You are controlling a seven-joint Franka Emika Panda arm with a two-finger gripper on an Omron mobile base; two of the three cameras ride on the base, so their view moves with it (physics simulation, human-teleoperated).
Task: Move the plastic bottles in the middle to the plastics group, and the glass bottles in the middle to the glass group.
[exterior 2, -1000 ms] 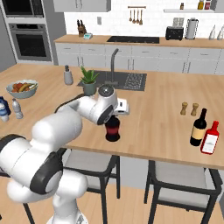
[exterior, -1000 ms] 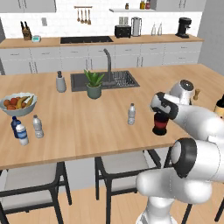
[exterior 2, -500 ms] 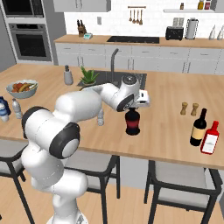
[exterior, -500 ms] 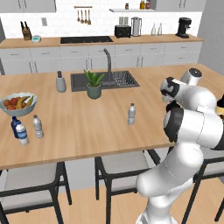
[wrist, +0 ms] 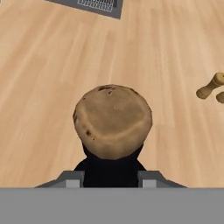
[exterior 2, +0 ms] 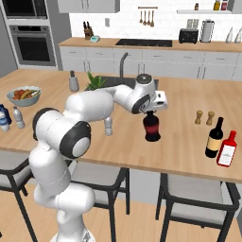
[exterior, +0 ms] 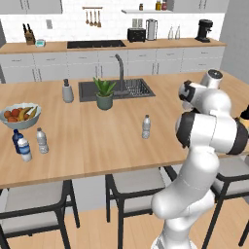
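The glass bottle is dark, nearly black, wide in the body with a red label band and a narrow neck; from the hand view it shows a brown, cork-like top over black shoulders; no writing on the label can be read; it hangs upright over the wooden counter, its base at or just above the surface, which of the two I cannot tell; the gripper is clamped on its neck from above, fingers tight on either side; a clear plastic bottle with a pale cap stands mid-counter, in the right base view partly behind the arm; to the right stand a slim wine bottle with a pale label and, touching or just beside it, a red bottle with a white label, text too small to read; two small wooden shakers stand near them; at the far left stand a second clear bottle, a dark blue bottle and a pale bottle with a blue label, near a fruit bowl; a plant sits by the sink
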